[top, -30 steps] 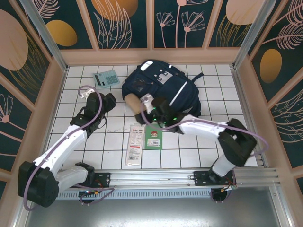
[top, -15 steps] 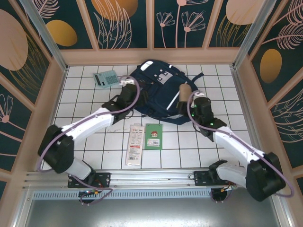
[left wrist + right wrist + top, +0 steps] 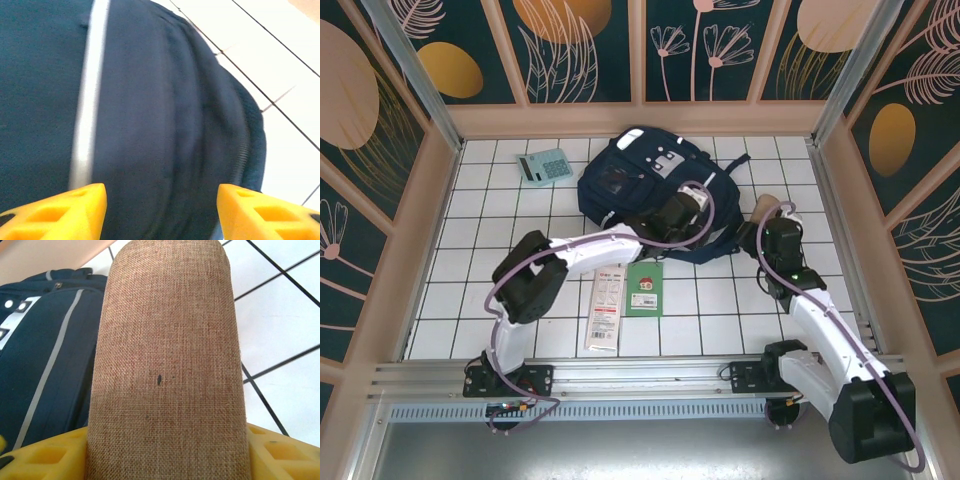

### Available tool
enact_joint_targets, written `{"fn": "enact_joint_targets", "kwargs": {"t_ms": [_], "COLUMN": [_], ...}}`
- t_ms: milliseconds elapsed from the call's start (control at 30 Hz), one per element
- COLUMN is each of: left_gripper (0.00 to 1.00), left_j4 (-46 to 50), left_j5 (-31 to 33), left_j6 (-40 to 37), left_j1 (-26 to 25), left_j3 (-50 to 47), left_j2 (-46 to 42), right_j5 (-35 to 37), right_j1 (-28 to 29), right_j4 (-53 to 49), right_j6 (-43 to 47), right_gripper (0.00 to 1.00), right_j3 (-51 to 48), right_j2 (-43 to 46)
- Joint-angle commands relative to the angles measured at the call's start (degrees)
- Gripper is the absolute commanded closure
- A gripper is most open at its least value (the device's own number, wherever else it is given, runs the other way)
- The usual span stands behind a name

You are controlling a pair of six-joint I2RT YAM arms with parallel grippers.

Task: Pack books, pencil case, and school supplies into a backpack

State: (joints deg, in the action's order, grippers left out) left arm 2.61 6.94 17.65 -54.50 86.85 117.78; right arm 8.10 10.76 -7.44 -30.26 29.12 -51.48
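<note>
The pencil case [image 3: 165, 355] is being gripped across its width by the right gripper [image 3: 775, 220], whose jaws are standing about half open on it. It is sitting just off the right side of the backpack [image 3: 640, 185], above the tiled table [image 3: 500, 250]. A second ago it was at the backpack's near left edge, so it is being carried across the bag, not into it. The left gripper [image 3: 160, 200] is now reaching over to the backpack's near right edge. Its jaws are parted and narrowing over the navy fabric beside the zip, holding nothing. Judgement: the left arm is preparing to open the bag, and no item is packed yet.
</note>
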Motion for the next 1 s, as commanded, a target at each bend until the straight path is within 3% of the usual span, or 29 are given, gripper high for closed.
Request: {"fn": "enact_joint_targets", "kwargs": {"t_ms": [0,267,367,467,600,733,967], "left_gripper": [0.39,0.38,0.58,0.86,0.98,1.0,1.0], "left_j4": [0.4,3.49,3.64,2.82,-0.7,-2.6,-6.58], "left_j5": [-4.36,1.62,2.16,4.52,11.52,17.43,23.84], "left_j6": [-4.75,-6.91,-7.32,-6.73,-5.35,-3.36,-0.35], "left_j1": [-0.73,-0.94,-0.94,-0.94,-0.95,-0.84,-0.59], "left_j3": [4.21,10.98,12.09,11.41,8.44,7.63,6.16], "left_j2": [3.86,10.79,11.73,9.84,3.56,-1.82,-7.7], "right_j5": [0.45,-1.61,-2.08,-3.9,-9.44,-13.63,-13.68], "right_j1": [-1.42,-1.97,-1.92,-1.93,-1.86,-0.64,6.25], "right_j4": [-0.19,0.69,0.9,1.89,4.55,6.94,10.62], "right_j6": [-1.64,-1.75,-1.64,-1.14,-0.08,0.63,-0.35], "right_gripper": [0.57,0.57,0.57,0.57,0.57,0.57,0.57], "right_j3": [-1.04,-1.62,-1.71,-1.92,-1.93,-0.39,6.13], "right_j2": [2.17,2.54,2.55,2.31,0.67,-2.8,-13.26]}}
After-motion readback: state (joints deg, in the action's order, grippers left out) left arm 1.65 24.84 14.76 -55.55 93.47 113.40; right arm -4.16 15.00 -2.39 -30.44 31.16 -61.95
